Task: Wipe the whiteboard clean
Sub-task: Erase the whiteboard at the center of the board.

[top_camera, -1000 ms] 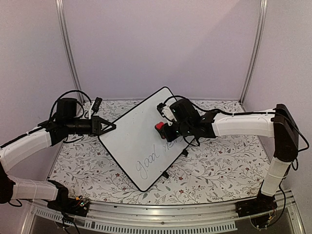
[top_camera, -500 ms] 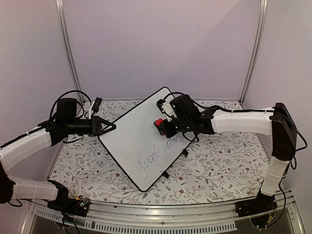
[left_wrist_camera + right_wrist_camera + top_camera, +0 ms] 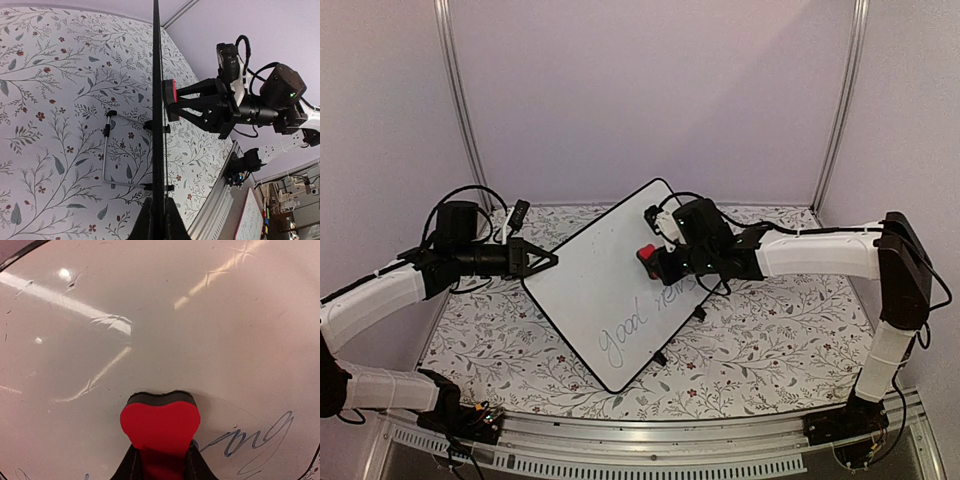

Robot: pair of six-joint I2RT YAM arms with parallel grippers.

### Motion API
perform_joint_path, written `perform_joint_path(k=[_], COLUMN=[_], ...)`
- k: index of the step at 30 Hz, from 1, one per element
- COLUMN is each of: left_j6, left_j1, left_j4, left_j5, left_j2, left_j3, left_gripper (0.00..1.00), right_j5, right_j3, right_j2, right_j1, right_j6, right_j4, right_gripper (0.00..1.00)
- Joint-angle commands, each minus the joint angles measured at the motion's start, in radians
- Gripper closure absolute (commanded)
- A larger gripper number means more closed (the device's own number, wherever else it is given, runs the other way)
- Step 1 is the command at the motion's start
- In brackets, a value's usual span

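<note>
Claws meet the whiteboard from opposite sides. The left claw points right at the board's left corner, its forearm running level from a bent elbow over the bench's left side. The right claw points left onto the board's upper face, its long white arm reaching level across from a tall upright link at the right edge.

The board sits mid-bench, turned like a diamond and raised at a slant, with the grey writing "good news" on its lower half. In the left wrist view it shows edge-on, a wire stand behind it. The bench wears a cloth printed with leafy sprigs and small red flowers. Plain lilac walls and two metal posts close the space, and a metal rail runs along the near edge.

The left claw is pinched narrow on the board's black frame. The right claw is closed around a red eraser, whose dark pad presses on the white surface just above the writing.
</note>
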Motion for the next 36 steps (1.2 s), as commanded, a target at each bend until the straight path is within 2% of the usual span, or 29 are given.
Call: perform_joint_path(k=[1, 36], left_j6=[0.035, 0.036], left_j1=[-0.006, -0.006], left_j4=[0.027, 0.027], left_j5=[0.059, 0.058], left_j2=[-0.005, -0.005], left_j3=[-0.009, -0.011], left_gripper=[1.0, 1.0], right_j5=[-0.015, -0.013], right_j3=[-0.055, -0.228], right_j2=[0.0, -0.06], right_j1=[-0.006, 0.01], right_j6=[0.012, 0.052], right_j4=[-0.049, -0.009], right_gripper=[1.0, 1.0])
